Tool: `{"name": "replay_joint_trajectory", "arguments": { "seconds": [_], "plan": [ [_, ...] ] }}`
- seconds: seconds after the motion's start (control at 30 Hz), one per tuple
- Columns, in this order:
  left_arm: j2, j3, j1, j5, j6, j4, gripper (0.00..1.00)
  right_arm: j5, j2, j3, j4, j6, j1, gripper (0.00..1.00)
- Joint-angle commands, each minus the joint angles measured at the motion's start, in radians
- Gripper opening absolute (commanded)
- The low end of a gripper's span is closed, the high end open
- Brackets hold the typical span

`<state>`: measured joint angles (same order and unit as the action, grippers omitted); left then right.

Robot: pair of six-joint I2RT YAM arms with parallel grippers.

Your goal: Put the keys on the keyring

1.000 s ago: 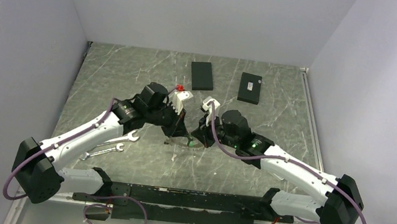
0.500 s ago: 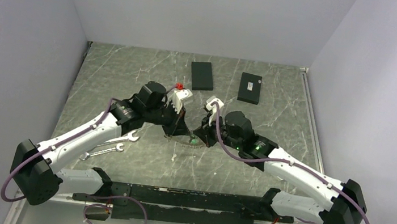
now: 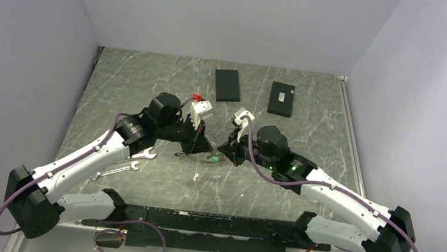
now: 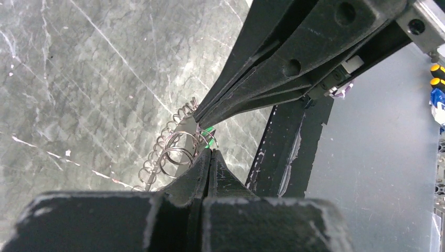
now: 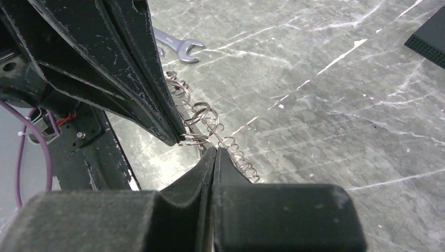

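The keyring (image 3: 194,156) hangs between both grippers just above the middle of the table. It is a curved metal piece lined with several small silver split rings (image 4: 177,149) (image 5: 203,116). My left gripper (image 3: 203,147) (image 4: 210,151) is shut, pinching one small ring at its tips (image 5: 180,139). My right gripper (image 3: 223,152) (image 5: 215,149) is shut too, with its tips on the keyring's upper end (image 4: 196,117). A green bit (image 4: 209,135) shows among the rings. I cannot make out any keys.
Two silver open-end wrenches (image 3: 141,154) (image 3: 116,169) lie on the table under the left arm, and one of them shows again (image 5: 178,48). Two flat black boxes (image 3: 227,85) (image 3: 281,99) lie at the back. A small pale speck (image 3: 195,177) lies on the table near the keyring.
Both arms have risen a little, carrying the keyring with them. Both grippers stay shut.
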<state>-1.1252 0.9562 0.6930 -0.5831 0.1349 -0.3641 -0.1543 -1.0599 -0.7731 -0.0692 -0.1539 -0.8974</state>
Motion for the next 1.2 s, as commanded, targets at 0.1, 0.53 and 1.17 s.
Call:
{"name": "replay_joint_trajectory", "arguments": {
  "seconds": [0.1, 0.53, 1.17],
  "plan": [
    [0.062, 0.003, 0.0, -0.077, -0.016, 0.07, 0.0, 0.006, 0.063, -0.008, -0.003, 0.042, 0.002, 0.2],
    [0.083, 0.021, 0.0, -0.099, -0.047, 0.037, 0.0, -0.096, 0.145, -0.017, -0.019, 0.119, 0.005, 0.45],
    [0.073, 0.13, 0.0, -0.276, -0.184, -0.089, 0.0, -0.39, 0.138, -0.096, -0.072, 0.237, 0.003, 0.46]
  ]
}}
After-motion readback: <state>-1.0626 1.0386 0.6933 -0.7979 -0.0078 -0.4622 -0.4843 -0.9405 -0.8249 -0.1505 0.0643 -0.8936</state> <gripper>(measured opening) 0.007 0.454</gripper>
